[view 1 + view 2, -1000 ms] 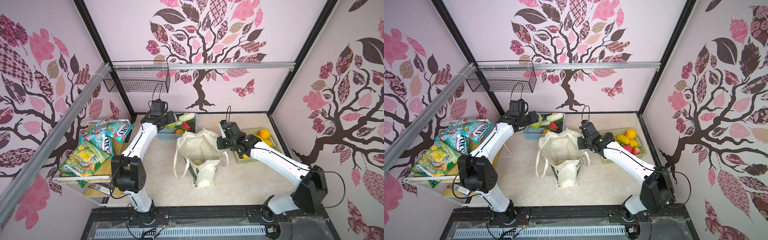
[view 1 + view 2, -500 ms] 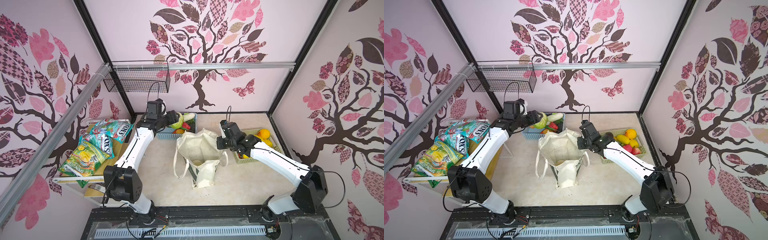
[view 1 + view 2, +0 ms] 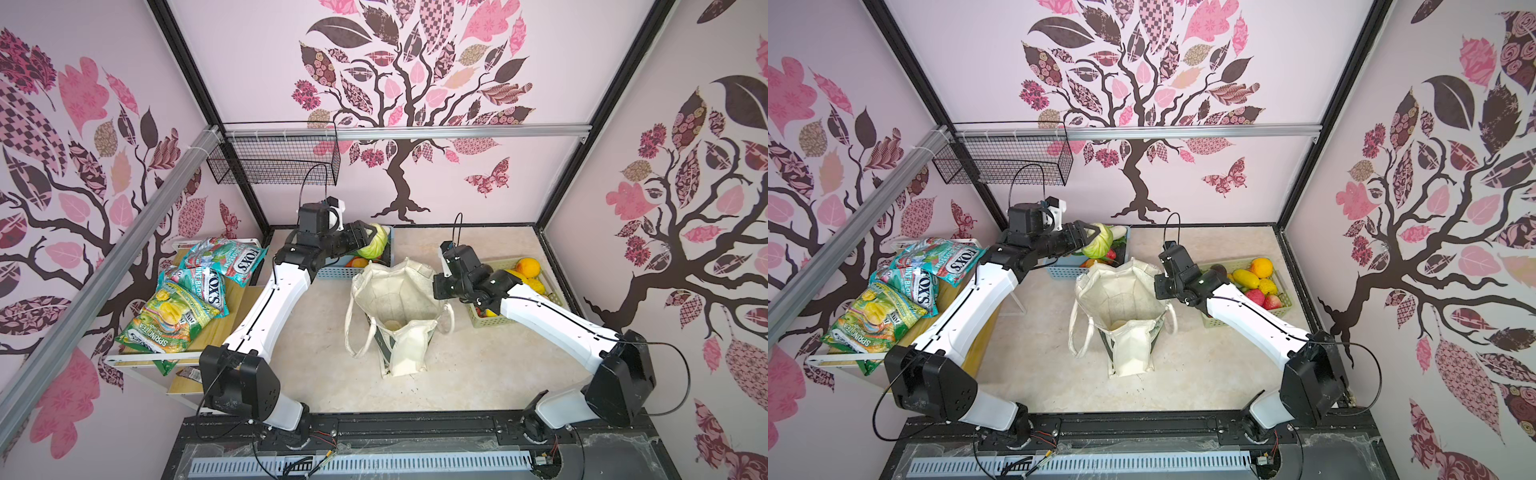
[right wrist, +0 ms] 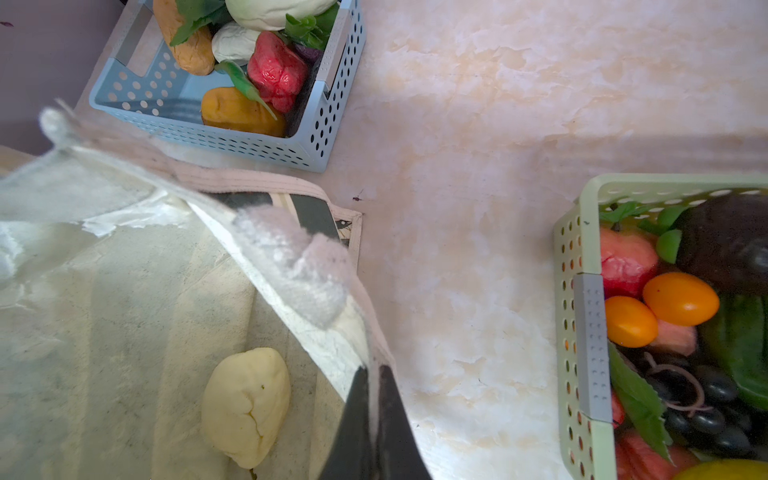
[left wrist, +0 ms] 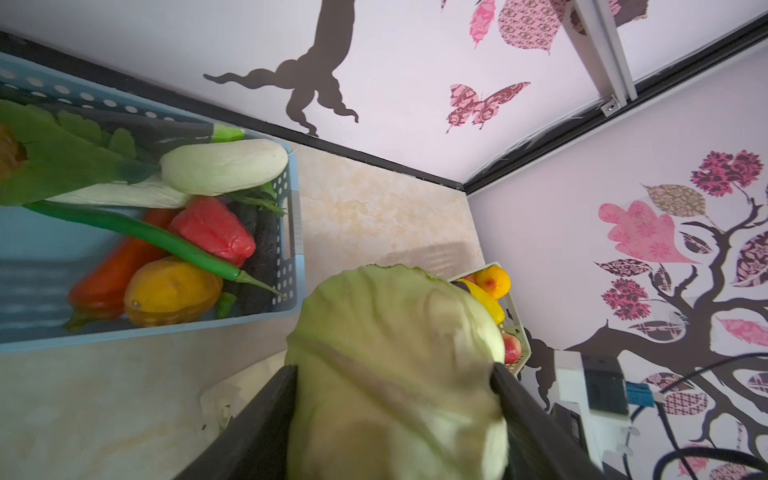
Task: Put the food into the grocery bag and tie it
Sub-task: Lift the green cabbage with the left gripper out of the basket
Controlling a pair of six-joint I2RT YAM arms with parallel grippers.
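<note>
Left gripper (image 5: pixel 394 367) clamped on round pale-green plastic cabbage (image 3: pixel 377 248) near blue perforated basket (image 3: pixel 332 272) at counter (image 3: pixel 478 365) back edge; right gripper (image 4: pixel 372 370) pinching cream canvas bag (image 3: pixel 409 349) rim

Cabbage (image 5: pixel 395 374), blue basket (image 5: pixel 166 330) cut off by frame edge.

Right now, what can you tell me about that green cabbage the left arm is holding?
The cabbage is a round, pale green toy that looks like plastic, with moulded leaf folds, raised veins and paler yellowish patches. It looks whole as far as it shows. The left arm's two dark fingers clamp it from opposite sides, and nothing else appears to touch it. In both top views it hangs in the air above the blue basket, just beyond the open grocery bag.
</note>
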